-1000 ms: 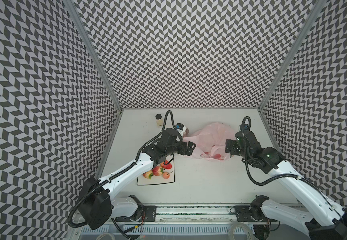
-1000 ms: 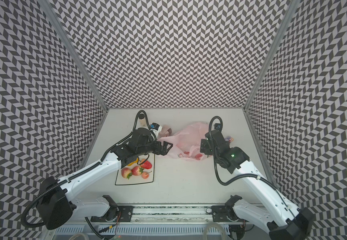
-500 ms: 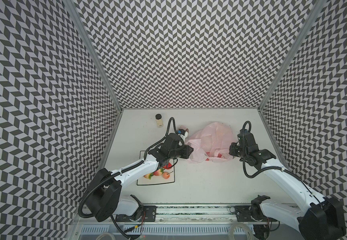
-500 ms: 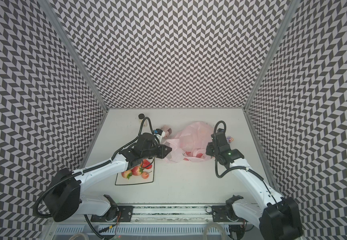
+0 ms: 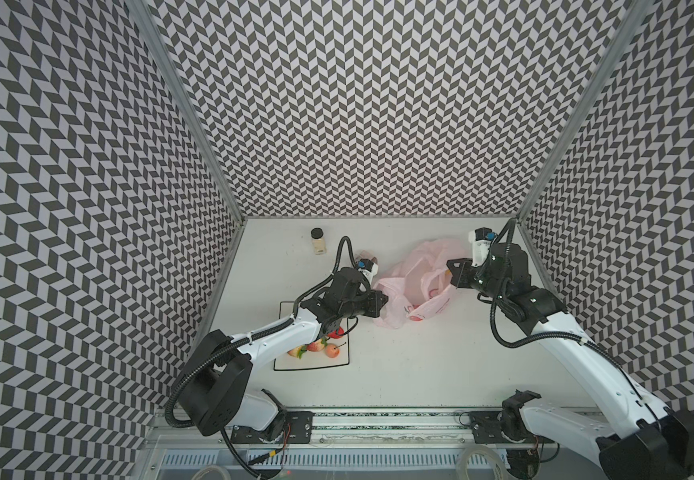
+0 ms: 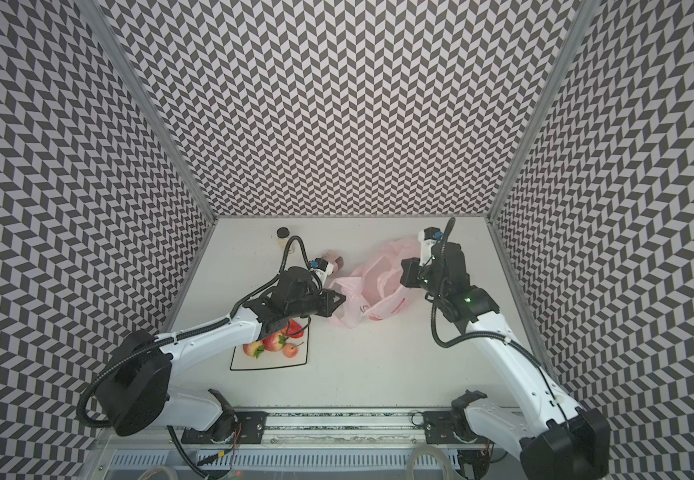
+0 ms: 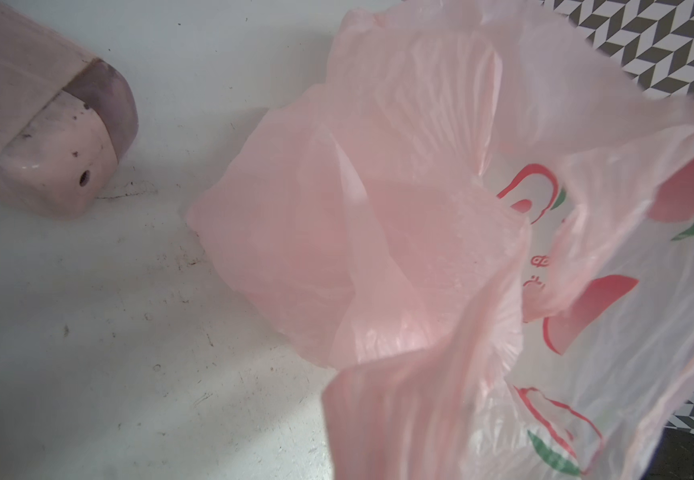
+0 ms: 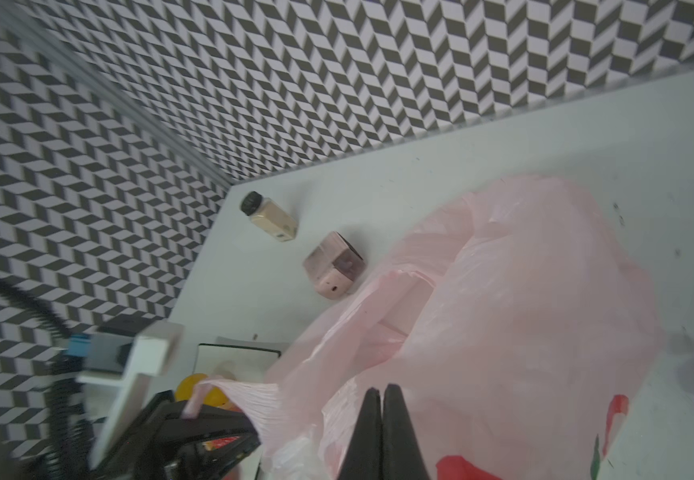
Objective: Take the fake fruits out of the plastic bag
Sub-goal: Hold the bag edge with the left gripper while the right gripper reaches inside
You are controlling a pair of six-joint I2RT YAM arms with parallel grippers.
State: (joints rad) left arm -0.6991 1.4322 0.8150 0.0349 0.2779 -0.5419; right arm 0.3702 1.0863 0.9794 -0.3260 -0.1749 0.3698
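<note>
Crinkled translucent pink plastic bag (image 5: 415, 286) lies just past the tabletop (image 5: 420, 365) centre toward 1 o'clock, long axis running 8 to 2 o'clock, mouth gaping upward. Left tool (image 5: 384, 301) is clamped on a bunched handle at the 8 o'clock end; right tool (image 5: 453, 276), fingers together, pinches the rim at 2 o'clock. Glossy fake fruits (image 5: 316, 345) sit on a square black-rimmed plate (image 5: 337, 361) at the bag's 8 o'clock. Bare tabletop spreads from 4 to 7 o'clock; a wall (image 5: 627, 249) stands near at 3
</note>
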